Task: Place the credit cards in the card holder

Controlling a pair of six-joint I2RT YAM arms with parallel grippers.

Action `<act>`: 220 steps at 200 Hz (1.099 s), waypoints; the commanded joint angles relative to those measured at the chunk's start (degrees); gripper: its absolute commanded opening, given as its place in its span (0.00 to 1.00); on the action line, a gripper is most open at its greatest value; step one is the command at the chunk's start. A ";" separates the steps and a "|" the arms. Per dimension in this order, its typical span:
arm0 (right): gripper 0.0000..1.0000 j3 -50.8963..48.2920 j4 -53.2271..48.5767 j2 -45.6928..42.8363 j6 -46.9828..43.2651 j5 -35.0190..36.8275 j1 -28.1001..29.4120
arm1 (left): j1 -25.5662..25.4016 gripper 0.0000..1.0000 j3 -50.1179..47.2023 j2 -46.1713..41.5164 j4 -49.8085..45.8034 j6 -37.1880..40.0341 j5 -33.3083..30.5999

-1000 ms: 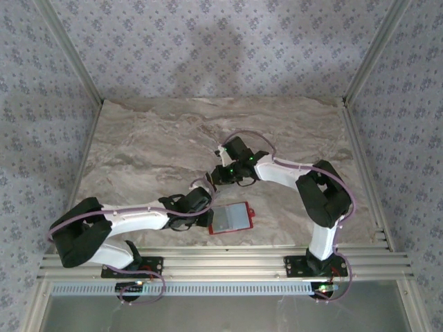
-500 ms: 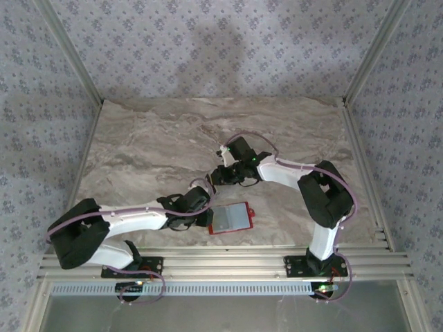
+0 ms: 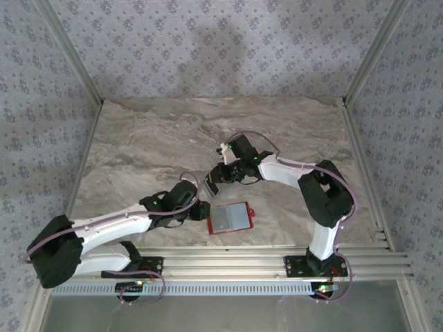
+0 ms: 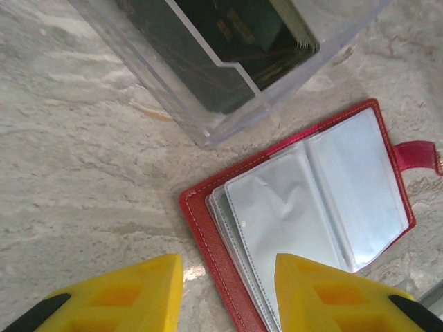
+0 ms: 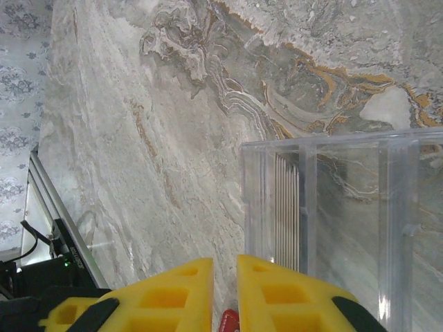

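Dark credit cards (image 4: 239, 48) stand edge-on in clear plastic box (image 5: 332, 207), red card holder (image 4: 311, 214) open just beside it on marble worktop (image 3: 152, 152); right hand (image 5: 225, 294), fingers nearly together, should pinch one card only, while left hand (image 4: 228, 294), fingers apart and empty, rises clear of holder.

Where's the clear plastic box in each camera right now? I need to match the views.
Top external: clear plastic box at table centre, just beyond the red card holder, partly hidden by the right arm's wrist.
Left wrist: box along the top, dark credit cards inside.
Right wrist: box at right, card edges showing.
Shared landmark: the red card holder, a sliver in the right wrist view.
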 commanded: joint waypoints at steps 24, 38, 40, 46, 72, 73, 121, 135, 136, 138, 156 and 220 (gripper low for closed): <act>0.19 0.05 -1.11 0.47 -0.31 0.76 -0.05 | 3.37 0.42 -2.10 -4.67 -3.39 -0.77 1.19; 0.23 0.81 -4.01 -0.68 -2.33 5.20 1.12 | 5.09 0.42 -2.37 -4.87 -3.13 -1.28 2.30; 0.25 0.91 -4.21 -0.80 -2.44 5.63 1.25 | 5.44 0.42 -2.35 -4.80 -3.08 -1.33 2.40; 0.28 1.28 -5.28 -1.16 -2.85 7.00 1.52 | 6.33 0.42 -2.40 -4.63 -2.84 -1.54 2.81; 0.31 3.23 -10.59 -0.67 -3.91 14.44 1.79 | 11.17 0.35 -2.65 -3.45 0.53 -2.63 6.96; 0.31 3.19 -10.67 -0.63 -3.93 14.50 1.80 | 11.36 0.35 -2.66 -3.37 0.68 -2.71 7.13; 0.35 7.57 -14.16 3.41 -4.94 18.79 2.98 | 18.20 0.22 -1.58 2.56 6.76 -4.30 12.76; 0.35 7.60 -14.27 3.23 -5.43 20.40 3.64 | 18.58 0.20 -0.28 5.49 8.11 -4.04 13.49; 0.35 7.57 -14.31 3.17 -5.49 20.46 3.74 | 18.59 0.20 -0.20 5.72 8.25 -4.03 13.60; 0.35 7.61 -14.28 3.08 -5.53 20.67 3.83 | 18.59 0.20 -0.02 6.17 8.58 -3.98 13.79; 0.37 8.02 -14.86 2.67 -5.95 21.52 4.47 | 18.54 0.19 1.30 9.98 11.44 -4.45 15.39; 0.36 7.76 -14.02 4.52 -5.57 15.08 4.10 | 18.56 0.18 5.81 19.42 15.63 -4.45 16.74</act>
